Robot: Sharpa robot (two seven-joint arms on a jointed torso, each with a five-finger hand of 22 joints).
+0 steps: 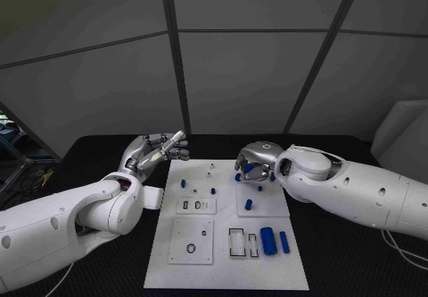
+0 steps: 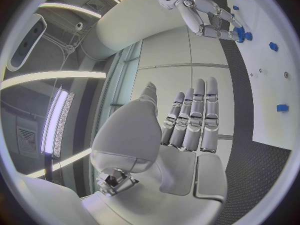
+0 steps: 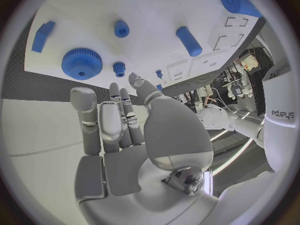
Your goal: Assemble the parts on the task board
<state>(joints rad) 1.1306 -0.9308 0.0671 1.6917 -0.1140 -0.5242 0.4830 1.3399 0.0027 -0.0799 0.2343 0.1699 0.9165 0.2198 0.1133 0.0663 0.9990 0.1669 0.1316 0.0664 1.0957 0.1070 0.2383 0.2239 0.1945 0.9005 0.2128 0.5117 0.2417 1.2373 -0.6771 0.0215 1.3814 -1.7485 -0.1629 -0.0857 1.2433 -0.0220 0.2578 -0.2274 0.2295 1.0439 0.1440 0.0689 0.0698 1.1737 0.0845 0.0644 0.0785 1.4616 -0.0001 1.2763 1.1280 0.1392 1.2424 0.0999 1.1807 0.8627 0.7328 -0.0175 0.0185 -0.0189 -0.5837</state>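
Note:
The white task board (image 1: 223, 250) lies in the middle of the table. My right hand (image 1: 256, 162) hovers over its far right corner, fingers hanging down and apart, holding nothing. Just ahead of its fingertips (image 3: 114, 90) lie a blue gear (image 3: 81, 63) and a small blue toothed piece (image 3: 119, 68). A blue peg (image 3: 121, 29), a blue cylinder (image 3: 189, 41) and a blue block (image 3: 42, 36) lie further along the board. My left hand (image 1: 159, 151) is raised beside the board's far left corner, flat and empty, its fingers (image 2: 194, 117) straight.
Two larger blue cylinders (image 1: 268, 240) (image 1: 284, 242) lie at the board's near right beside rectangular slots (image 1: 237, 241). Small blue pegs (image 1: 183, 183) (image 1: 214, 189) stand near the board's far middle. Black table (image 1: 357, 272) surrounds the board.

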